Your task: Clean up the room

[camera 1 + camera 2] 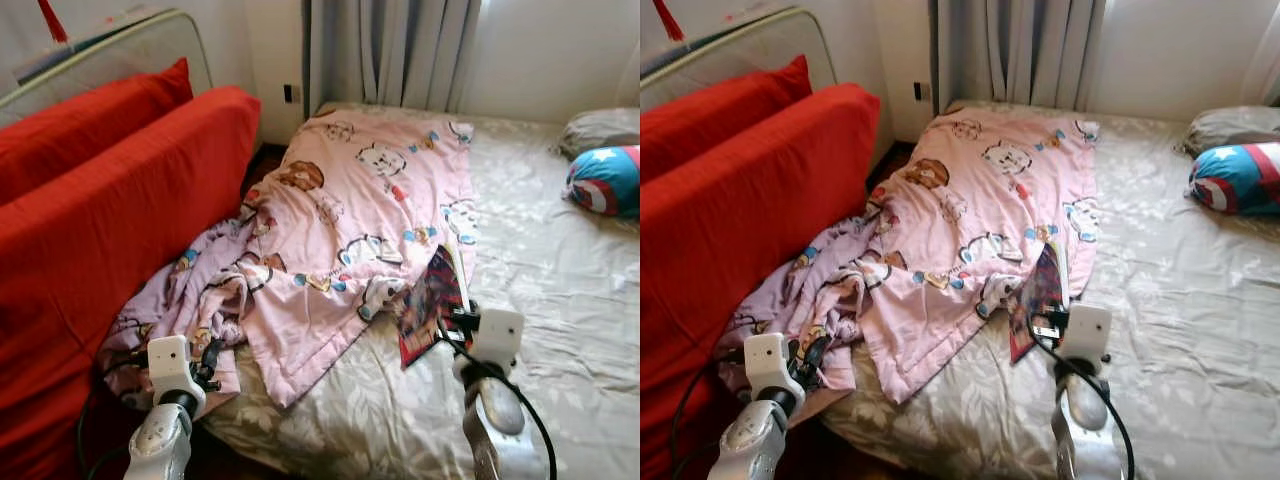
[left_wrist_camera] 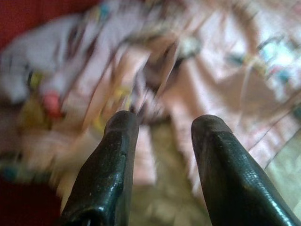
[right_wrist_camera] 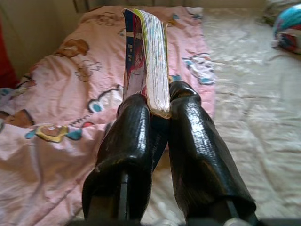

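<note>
Left wrist camera. The left gripper [image 2: 160, 127] is reaching forward with its two black fingers [image 2: 110, 169] standing apart, a clear gap lying between their rounded tips. Beyond the tips a pink cartoon-print blanket [image 2: 207, 80] is lying crumpled in heavy folds, its printed figures showing as smeared patches of yellow, red and blue; the whole background is blurring. A pale patterned bedsheet [image 2: 164, 188] is showing between the fingers, and a red surface [image 2: 28, 14] is bordering the blanket at one corner.
</note>
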Available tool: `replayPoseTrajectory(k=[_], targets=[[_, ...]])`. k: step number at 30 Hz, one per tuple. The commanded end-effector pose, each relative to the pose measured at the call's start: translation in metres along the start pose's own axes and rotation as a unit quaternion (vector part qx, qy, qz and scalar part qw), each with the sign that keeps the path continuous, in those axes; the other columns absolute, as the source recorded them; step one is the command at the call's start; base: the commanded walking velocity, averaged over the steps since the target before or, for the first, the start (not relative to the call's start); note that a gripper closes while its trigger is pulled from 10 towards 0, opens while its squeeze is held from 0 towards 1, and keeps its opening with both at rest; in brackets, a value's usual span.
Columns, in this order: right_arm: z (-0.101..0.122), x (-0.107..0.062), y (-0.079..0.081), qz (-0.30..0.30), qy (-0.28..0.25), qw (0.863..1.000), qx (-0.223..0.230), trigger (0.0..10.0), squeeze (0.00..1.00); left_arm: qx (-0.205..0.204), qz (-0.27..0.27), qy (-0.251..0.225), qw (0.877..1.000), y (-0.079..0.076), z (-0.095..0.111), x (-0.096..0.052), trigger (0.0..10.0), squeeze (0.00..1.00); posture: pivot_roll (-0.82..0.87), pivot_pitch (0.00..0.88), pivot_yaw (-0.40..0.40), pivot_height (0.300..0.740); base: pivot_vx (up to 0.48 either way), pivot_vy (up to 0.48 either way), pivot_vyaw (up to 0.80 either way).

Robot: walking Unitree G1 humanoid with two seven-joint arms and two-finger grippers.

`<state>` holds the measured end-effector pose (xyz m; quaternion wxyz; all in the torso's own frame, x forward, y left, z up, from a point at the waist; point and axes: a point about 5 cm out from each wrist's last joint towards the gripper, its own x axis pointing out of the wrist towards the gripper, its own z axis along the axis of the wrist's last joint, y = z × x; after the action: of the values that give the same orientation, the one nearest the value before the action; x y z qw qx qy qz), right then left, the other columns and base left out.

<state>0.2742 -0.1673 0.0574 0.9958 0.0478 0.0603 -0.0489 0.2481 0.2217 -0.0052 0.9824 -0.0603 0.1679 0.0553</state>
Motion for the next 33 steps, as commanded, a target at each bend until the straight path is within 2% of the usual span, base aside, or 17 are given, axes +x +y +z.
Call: replayPoseTrajectory(k=[1,2,5,10,16,29,33], targets=[[0.008,0.001,0.004,0.008,-0.021,1.000,0.006,10.0,0.00,0.007,0.016,0.036,0.999,0.011,-0.017,-0.008,10.0,0.00,0.05,0.012,-0.013,0.740,0.000,0.000,0.00],[0.008,0.001,0.004,0.008,-0.021,1.000,0.006,10.0,0.00,0.007,0.016,0.036,0.999,0.011,-0.017,-0.008,10.0,0.00,0.05,0.012,-0.013,0.740,0.000,0.000,0.00],[0.005,0.001,0.005,0.010,-0.013,1.000,0.001,10.0,0.00,0.006,0.030,0.088,0.996,0.017,-0.037,-0.015,10.0,0.00,0.05,0.015,-0.015,0.740,0.000,0.000,0.00],[-0.001,0.001,0.003,0.002,-0.002,1.000,0.003,10.0,0.00,0.001,0.028,0.140,0.990,0.014,-0.059,-0.025,10.0,0.00,0.06,0.017,-0.020,0.740,0.000,0.000,0.00],[-0.005,0.002,-0.002,-0.011,0.013,1.000,-0.006,10.0,0.00,-0.011,0.030,0.160,0.987,0.012,-0.069,-0.029,10.0,0.00,0.05,0.021,-0.026,0.740,0.000,0.000,0.00],[-0.006,0.001,0.002,-0.007,0.009,1.000,-0.004,10.0,0.00,0.000,0.035,0.195,0.980,0.016,-0.084,-0.040,10.0,0.00,0.06,0.022,-0.027,0.740,0.000,0.000,-0.75],[-0.005,0.001,0.001,-0.005,0.003,1.000,-0.009,10.0,0.00,0.007,0.035,0.204,0.978,0.016,-0.088,-0.044,10.0,0.00,0.07,0.017,-0.027,0.740,0.000,0.000,0.00]])
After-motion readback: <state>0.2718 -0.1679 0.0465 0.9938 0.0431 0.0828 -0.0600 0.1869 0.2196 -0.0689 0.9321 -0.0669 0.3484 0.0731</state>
